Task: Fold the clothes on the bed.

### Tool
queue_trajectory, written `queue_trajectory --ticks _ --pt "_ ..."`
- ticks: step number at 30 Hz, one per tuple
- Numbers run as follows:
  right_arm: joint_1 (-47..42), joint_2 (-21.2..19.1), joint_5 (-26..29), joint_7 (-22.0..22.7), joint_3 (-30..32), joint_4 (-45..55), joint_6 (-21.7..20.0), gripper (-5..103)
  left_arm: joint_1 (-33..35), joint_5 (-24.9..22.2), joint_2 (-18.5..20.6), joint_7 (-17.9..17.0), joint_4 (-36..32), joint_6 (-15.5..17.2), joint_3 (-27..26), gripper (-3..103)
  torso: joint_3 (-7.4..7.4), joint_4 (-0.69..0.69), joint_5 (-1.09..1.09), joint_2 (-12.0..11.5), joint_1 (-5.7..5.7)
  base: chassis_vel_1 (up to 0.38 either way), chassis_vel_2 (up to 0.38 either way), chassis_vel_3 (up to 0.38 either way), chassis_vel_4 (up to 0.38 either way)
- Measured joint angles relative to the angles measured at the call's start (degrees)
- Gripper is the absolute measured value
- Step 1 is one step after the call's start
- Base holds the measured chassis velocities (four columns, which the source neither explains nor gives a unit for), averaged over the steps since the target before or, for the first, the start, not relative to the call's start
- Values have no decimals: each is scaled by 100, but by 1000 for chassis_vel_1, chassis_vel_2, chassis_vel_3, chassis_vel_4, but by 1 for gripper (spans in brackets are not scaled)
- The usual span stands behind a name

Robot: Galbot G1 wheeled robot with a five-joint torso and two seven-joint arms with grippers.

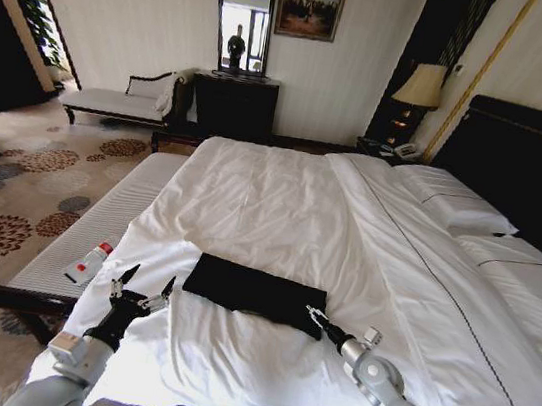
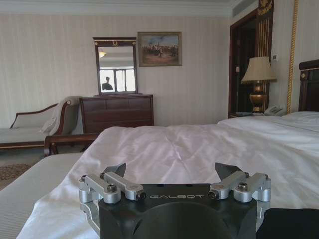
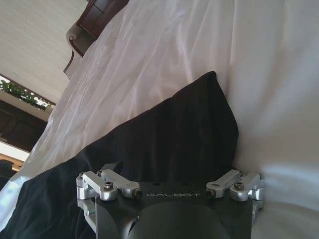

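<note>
Midway down the bed [image 1: 282,200], the black T-shirt [image 1: 255,289] lies folded into a narrow flat rectangle on the white duvet, its long edges running across the mattress. The left gripper [image 1: 145,285] hovers just off the shirt's left short edge, jaws spread wide and holding nothing, with a strip of bare white bedding between its fingertips and the cloth; from the left wrist view the same gripper [image 2: 172,172] has open duvet stretching ahead of its parted jaws, and a dark corner of the shirt [image 2: 289,223] sits beside them. The right gripper [image 1: 317,317] rests at the shirt's near right corner, its tips on or just over the fabric edge; its jaws are open and not yet pinching the cloth. From the right wrist view, black cloth [image 3: 164,144] lies directly ahead of the right gripper [image 3: 169,175], tapering to a folded corner with white bedding beyond and to one side. Outward of the left jaws, past the mattress edge, a white padded bench [image 1: 112,221] runs alongside the bed, carrying a small white bottle with a red cap [image 1: 88,263]. Wide, lightly creased duvet lies open beyond both grippers toward the pillows [image 1: 453,200] and the dark headboard [image 1: 528,169].
</note>
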Motion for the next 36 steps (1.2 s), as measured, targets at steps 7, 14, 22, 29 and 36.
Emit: queue_trajectory --ticks 7,14,22,29,36 --pt "79 27 -11 38 -79 -54 0 74 -1 -3 3 -4 3 3 3 100 0 0 2 0 0 0 0 0 0" --pt "117 33 -17 126 -121 8 -15 46 -2 -3 4 -6 3 5 5 100 1 1 3 -1 0 0 0 0 0" --pt "174 83 -21 175 -121 66 -21 19 -3 -4 4 -6 3 5 5 100 1 2 3 -1 0 0 0 0 0" --pt "161 116 -41 287 -47 211 3 7 -3 -4 5 -6 3 6 6 100 1 0 2 -1 0 0 0 0 0" --pt "113 -45 -60 486 205 660 9 7 -4 -4 5 -7 3 6 6 100 1 2 3 -1 0 0 0 0 0"
